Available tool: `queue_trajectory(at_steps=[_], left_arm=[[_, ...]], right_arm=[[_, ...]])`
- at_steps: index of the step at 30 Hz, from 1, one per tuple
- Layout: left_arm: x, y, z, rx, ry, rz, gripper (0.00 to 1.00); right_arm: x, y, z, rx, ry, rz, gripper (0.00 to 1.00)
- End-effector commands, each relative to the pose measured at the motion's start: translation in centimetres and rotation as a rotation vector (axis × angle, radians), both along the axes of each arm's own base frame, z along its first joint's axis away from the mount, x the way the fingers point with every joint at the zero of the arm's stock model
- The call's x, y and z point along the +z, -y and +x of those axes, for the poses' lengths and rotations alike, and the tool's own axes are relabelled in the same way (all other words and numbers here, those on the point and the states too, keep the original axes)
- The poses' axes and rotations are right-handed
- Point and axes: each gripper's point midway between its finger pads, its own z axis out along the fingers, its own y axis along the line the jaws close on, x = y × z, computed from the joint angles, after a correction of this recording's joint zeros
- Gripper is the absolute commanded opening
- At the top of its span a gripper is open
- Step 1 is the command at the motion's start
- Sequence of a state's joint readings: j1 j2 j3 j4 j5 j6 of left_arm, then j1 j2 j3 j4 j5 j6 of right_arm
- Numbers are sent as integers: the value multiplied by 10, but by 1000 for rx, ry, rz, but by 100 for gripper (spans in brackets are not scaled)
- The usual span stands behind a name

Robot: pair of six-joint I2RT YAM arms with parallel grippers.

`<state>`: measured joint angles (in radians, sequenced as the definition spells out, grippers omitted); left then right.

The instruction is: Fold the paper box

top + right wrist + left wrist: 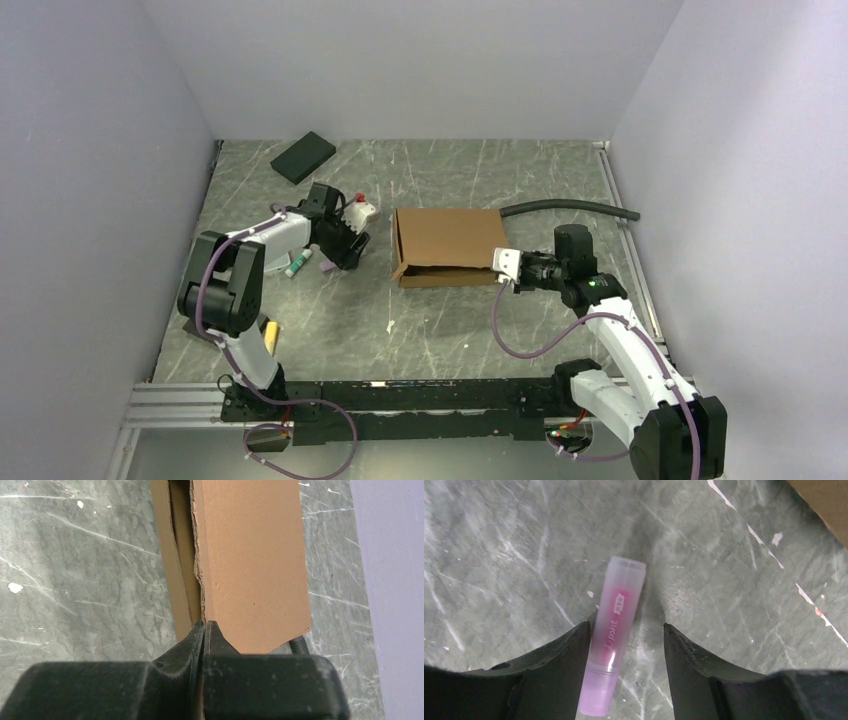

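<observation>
The paper box [448, 243] is brown cardboard, lying in the middle of the table with its top panel down and a gap along the near side. My right gripper [508, 268] is shut on the box's right edge; in the right wrist view its jaws [205, 623] pinch the thin cardboard panel [250, 555]. My left gripper [343, 248] is left of the box, low over the table and open. A pink translucent tube [616, 625] lies between its fingers, against the left one. A corner of the box shows in the left wrist view [824, 500].
A black rectangular pad [303, 157] lies at the back left. A black corrugated hose [570, 208] runs behind the box to the right. A small white and red object [362, 211] and a green tube with a white cap [298, 266] lie near the left gripper. Walls enclose three sides.
</observation>
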<state>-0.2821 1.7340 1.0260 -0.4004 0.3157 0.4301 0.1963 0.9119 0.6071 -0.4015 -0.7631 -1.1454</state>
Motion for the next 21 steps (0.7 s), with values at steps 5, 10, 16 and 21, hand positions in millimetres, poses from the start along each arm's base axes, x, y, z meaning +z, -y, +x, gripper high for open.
queue_trajectory(at_steps=[5, 10, 16, 21], left_arm=[[-5, -3, 16, 51, -38, 56, 14], [39, 4, 23, 289, 53, -78, 0], [87, 20, -22, 751, -46, -500, 0], [124, 61, -71, 801, -207, -1018, 0]], right_arm=[[23, -8, 7, 4, 22, 51, 0], [24, -9, 6, -9, -15, 67, 0], [23, -13, 6, -21, -39, 72, 0], [23, -22, 10, -53, -86, 76, 0]])
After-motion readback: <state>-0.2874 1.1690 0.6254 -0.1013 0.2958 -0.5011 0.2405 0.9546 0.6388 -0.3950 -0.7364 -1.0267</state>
